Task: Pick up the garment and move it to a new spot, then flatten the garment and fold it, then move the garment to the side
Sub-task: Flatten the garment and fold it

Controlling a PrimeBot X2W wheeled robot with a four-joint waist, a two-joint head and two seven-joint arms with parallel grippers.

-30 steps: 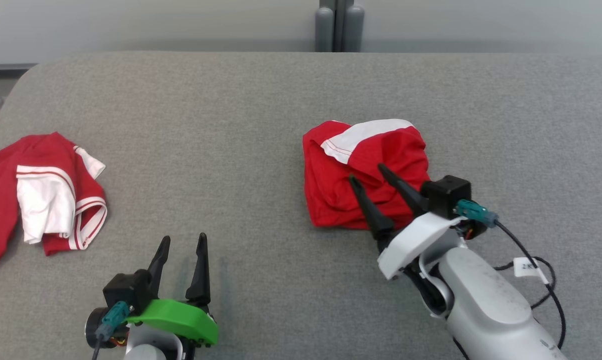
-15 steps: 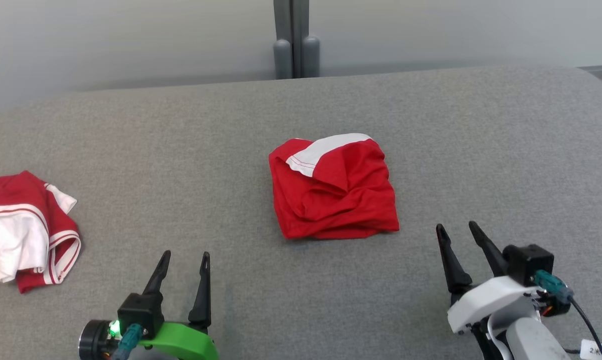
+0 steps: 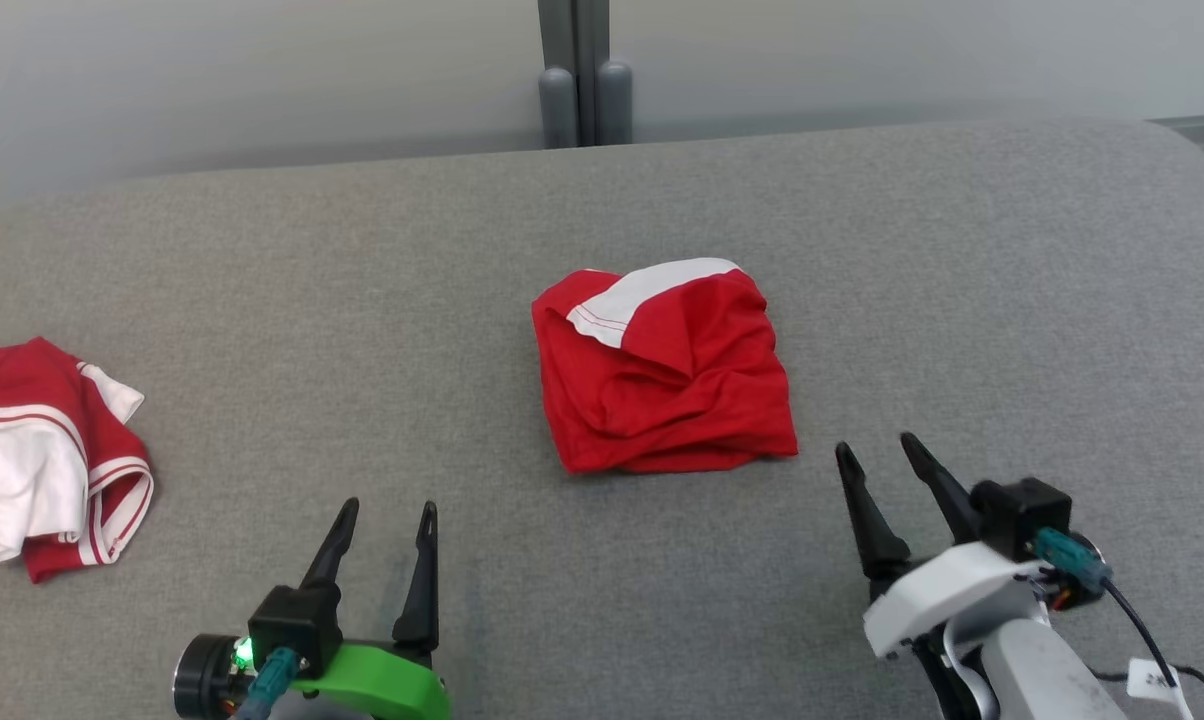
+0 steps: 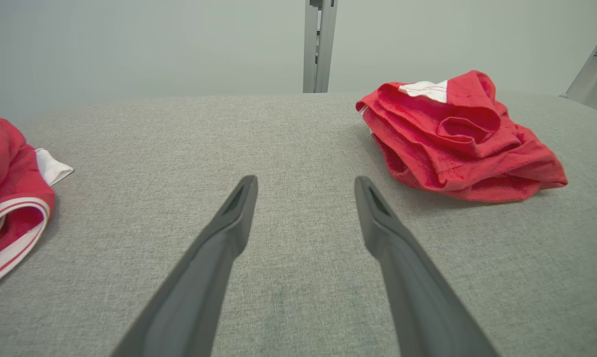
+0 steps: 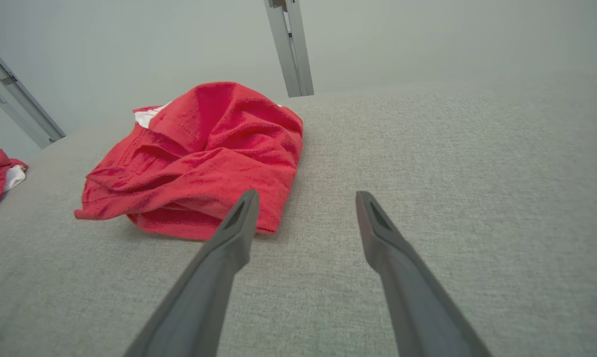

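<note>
A red garment (image 3: pixel 662 370) with a white band along its far side lies bunched into a rough square near the middle of the grey fabric-covered surface (image 3: pixel 362 300), free of both grippers. The right gripper (image 3: pixel 874 444) sits just near and to the right of it, jaws spread wide with nothing between them, pointing toward the far side (in the right wrist view the cloth's near corner appears just behind that gripper, but the head view shows bare surface between them). The left gripper (image 3: pixel 389 505) sits at the near left, well apart from the garment, its jaws equally wide and empty. A second garment (image 3: pixel 52 470), red with white panels and striped trim, lies crumpled at the left edge of the surface. A grey upright post (image 3: pixel 582 80) stands beyond the far edge, roughly at centre.
</note>
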